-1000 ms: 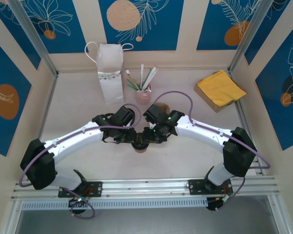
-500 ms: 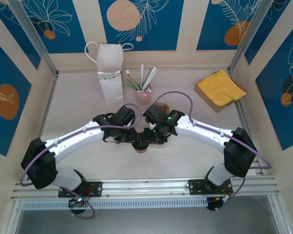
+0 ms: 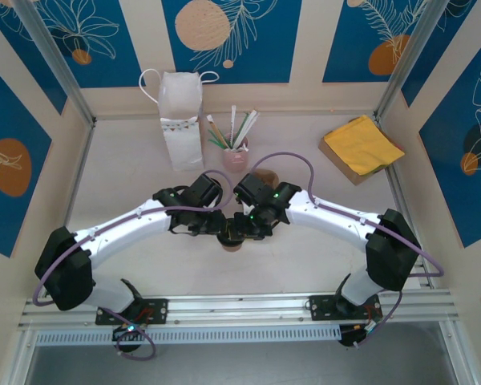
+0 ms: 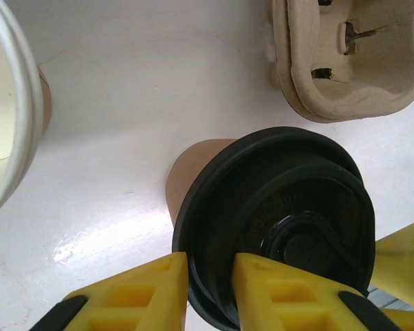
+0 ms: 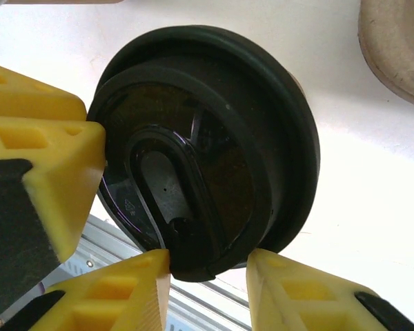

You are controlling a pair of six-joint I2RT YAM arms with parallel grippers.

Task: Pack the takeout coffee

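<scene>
Where left hand [image 4: 210,293] pinches takeout coffee [image 4: 276,207], rim hides.

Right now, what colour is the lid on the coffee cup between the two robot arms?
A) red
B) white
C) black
C: the takeout coffee has a round black lid sitting on top of its brown paper cup.

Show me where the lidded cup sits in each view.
Top: cup near picture centre, mostly hidden.
Left wrist: cup lower right.
Right wrist: cup centre, top facing the camera.
Landmark: pulp carrier, upper right in both wrist views.
</scene>
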